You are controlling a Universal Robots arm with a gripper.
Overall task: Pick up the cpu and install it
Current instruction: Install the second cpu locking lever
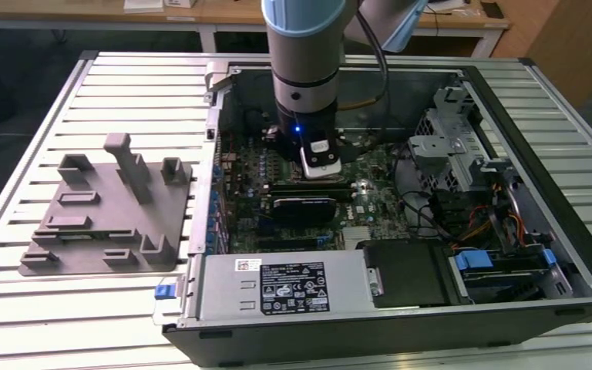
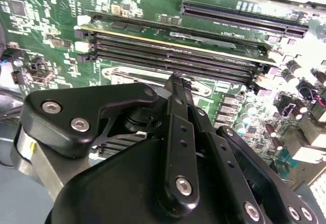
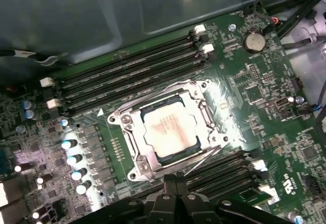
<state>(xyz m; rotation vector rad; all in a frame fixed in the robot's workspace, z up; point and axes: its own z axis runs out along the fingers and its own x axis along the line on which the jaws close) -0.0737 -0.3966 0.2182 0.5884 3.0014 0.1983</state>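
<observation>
A: Where is the cpu (image 3: 168, 132)?

B: In the first wrist view it lies flat inside the socket frame (image 3: 168, 127) on the motherboard (image 3: 285, 132), its pale metal top facing up, the frame's metal edge running round all 4 sides.

A: And the gripper?

B: The gripper (image 3: 175, 183) hangs just beside the socket, over the near edge of the frame. Its 2 fingers (image 2: 178, 112) are pressed together with nothing between them, as the second wrist view shows.

A: What crowds the spot?

B: Memory slots (image 3: 132, 71) run along 1 side of the socket and more on the other, beside the gripper. A row of capacitors (image 3: 74, 158) stands close by, and a coin battery (image 3: 252, 40) sits further off.

A: And around all that?

B: In the exterior view the arm (image 1: 307, 69) reaches down into the open computer case (image 1: 543, 254). The power supply (image 1: 286, 289) is at the near end, the drive cage (image 1: 455, 146) and cables on the exterior view's right. The grey holder tray (image 1: 111, 208) rests on the desk (image 1: 28, 308), on the exterior view's left.
</observation>
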